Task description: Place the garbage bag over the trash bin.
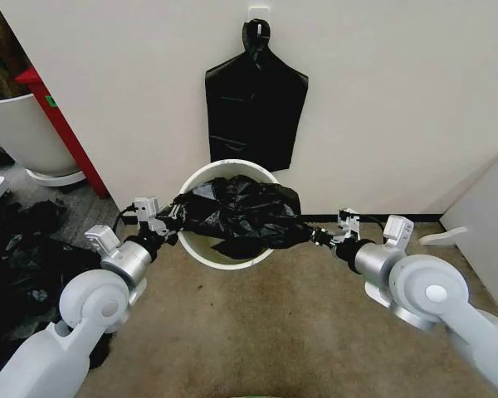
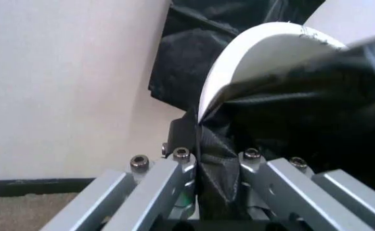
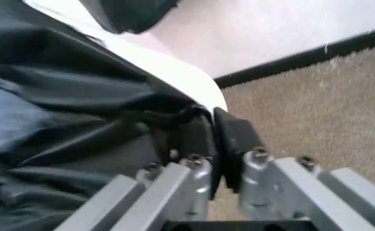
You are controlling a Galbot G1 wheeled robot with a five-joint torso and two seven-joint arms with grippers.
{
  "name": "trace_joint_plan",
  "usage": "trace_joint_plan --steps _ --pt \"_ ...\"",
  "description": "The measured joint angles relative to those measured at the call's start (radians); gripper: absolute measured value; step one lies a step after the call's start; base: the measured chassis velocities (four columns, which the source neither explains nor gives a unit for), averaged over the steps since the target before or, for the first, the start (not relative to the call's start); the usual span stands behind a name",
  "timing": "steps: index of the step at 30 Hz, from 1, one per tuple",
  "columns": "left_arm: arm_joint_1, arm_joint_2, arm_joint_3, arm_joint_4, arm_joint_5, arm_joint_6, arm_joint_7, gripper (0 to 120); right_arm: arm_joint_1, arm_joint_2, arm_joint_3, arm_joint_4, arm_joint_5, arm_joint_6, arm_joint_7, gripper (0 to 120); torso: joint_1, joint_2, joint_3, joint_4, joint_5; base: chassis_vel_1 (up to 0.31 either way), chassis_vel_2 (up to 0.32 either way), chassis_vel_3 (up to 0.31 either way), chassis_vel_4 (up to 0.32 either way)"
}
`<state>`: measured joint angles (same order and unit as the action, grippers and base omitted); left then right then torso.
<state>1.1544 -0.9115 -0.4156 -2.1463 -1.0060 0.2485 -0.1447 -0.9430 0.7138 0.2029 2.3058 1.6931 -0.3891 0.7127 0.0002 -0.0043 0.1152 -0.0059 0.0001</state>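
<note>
The garbage bag [image 1: 242, 211] is stretched between the two arms in the middle of the head view, lying across the top of the trash bin [image 1: 201, 249], which stands on the carpet against the wall. Its long axis runs left to right across the frame, from one end effector to the other, and most of its crumpled bulk sags over the right half of the bin's mouth and partly into it.

The left end effector [image 1: 168, 220] sits just left of the bin rim at centre left of the frame, clamped on a gathered edge of the film; in the left wrist view the pleated black plastic [image 2: 216, 168] is pinched between the two metal fingers, with the white rim [image 2: 252, 62] rising right behind it. The right end effector [image 1: 322, 237] is at centre right, just outside the rim on the opposite side, likewise closed on the bag's edge; the right wrist view shows the film [image 3: 78, 120] pulled over the white rim [image 3: 174, 72] and running down into the fingers.

So the bin lies between the two arms, the left one nearer it. The rim's near-left arc is bare, and I judge the bag's mouth is not yet spread around the rim. A flat black bag bundle [image 1: 256, 104] hangs on the wall above the bin, apart from it.
</note>
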Motion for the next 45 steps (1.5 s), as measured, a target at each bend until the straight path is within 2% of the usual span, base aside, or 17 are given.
trace_joint_plan --steps 7,9,14,16,20,21,22,24,27,28,29,33,37,45 --pt "-0.012 -0.005 0.013 0.016 0.06 0.017 -0.047 4 0.026 -0.068 -0.003 0.154 -0.016 0.006 0.131 36 0.0 0.0 0.0 0.0 -0.0001 0.0 0.0 0.0 0.0" --pt "-0.015 -0.005 0.013 0.016 0.06 0.02 -0.058 4 0.023 -0.077 -0.003 0.169 -0.023 0.006 0.143 39 0.0 0.0 0.0 0.0 -0.0001 0.0 0.0 0.0 0.0" --pt "-0.029 -0.002 0.0 0.007 0.045 0.028 -0.107 4 0.002 -0.111 0.014 0.195 -0.074 -0.003 0.174 61 0.0 0.0 0.0 -0.0001 0.0002 0.0 0.0 0.0 0.0" --pt "-0.029 -0.001 -0.004 0.005 0.044 0.03 -0.107 4 0.002 -0.117 0.019 0.197 -0.077 -0.005 0.172 65 0.0 0.0 0.0 -0.0001 0.0002 0.0 0.0 0.0 0.0" --pt "-0.023 0.011 -0.018 -0.007 0.058 0.036 -0.089 4 0.041 -0.17 0.031 0.198 -0.151 -0.037 0.083 79 0.0 0.0 0.0 0.0 0.0002 0.0 0.0 0.0 0.0" --pt "-0.02 0.018 -0.021 -0.01 0.077 0.036 -0.072 4 0.065 -0.195 0.031 0.198 -0.188 -0.057 0.016 86 0.0 0.0 0.0 0.0 0.0 0.0 0.0 0.0 0.0" --pt "-0.02 0.018 -0.021 -0.01 0.077 0.036 -0.072 4 0.065 -0.195 0.031 0.198 -0.188 -0.057 0.016 86 0.0 0.0 0.0 0.0 0.0 0.0 0.0 0.0 0.0" --pt "-0.019 0.035 -0.022 -0.014 0.145 0.039 -0.022 4 0.114 -0.257 0.029 0.196 -0.298 -0.106 -0.197 98 0.0 0.0 0.0 0.0 -0.0001 0.0 0.0 0.0 0.0" --pt "-0.032 0.055 -0.02 -0.019 0.17 0.047 0.005 4 0.136 -0.317 0.019 0.192 -0.435 -0.128 -0.373 100 0.0 0.0 0.0 0.0 0.0 0.0 0.0 0.0 0.0" --pt "-0.032 0.055 -0.02 -0.019 0.17 0.047 0.005 4 0.136 -0.317 0.019 0.192 -0.435 -0.128 -0.373 100 0.0 0.0 0.0 0.0 0.0 0.0 0.0 0.0 0.0" --pt "-0.037 0.065 -0.02 -0.021 0.177 0.049 0.017 4 0.145 -0.345 0.014 0.187 -0.504 -0.128 -0.462 100 0.0 0.0 0.0 -0.0002 -0.0001 0.0 0.0 0.0 0.0" --pt "-0.061 0.087 -0.009 -0.029 0.182 0.057 0.035 4 0.181 -0.422 -0.011 0.164 -0.701 -0.107 -0.66 100 0.0 0.0 0.0 0.0002 0.0 0.0 0.0 0.0 0.0" --pt "-0.086 0.093 0.012 -0.037 0.184 0.066 0.041 4 0.192 -0.454 -0.016 0.156 -0.825 -0.088 -0.714 100 0.0 0.0 0.0 -0.0004 0.0001 0.0 0.0 0.0 0.0" --pt "-0.103 0.099 0.046 -0.062 0.19 0.08 0.044 4 0.189 -0.494 -0.024 0.154 -0.935 -0.065 -0.743 100 0.0 0.0 0.0 0.0001 0.0 0.0 0.0 0.0 0.0"
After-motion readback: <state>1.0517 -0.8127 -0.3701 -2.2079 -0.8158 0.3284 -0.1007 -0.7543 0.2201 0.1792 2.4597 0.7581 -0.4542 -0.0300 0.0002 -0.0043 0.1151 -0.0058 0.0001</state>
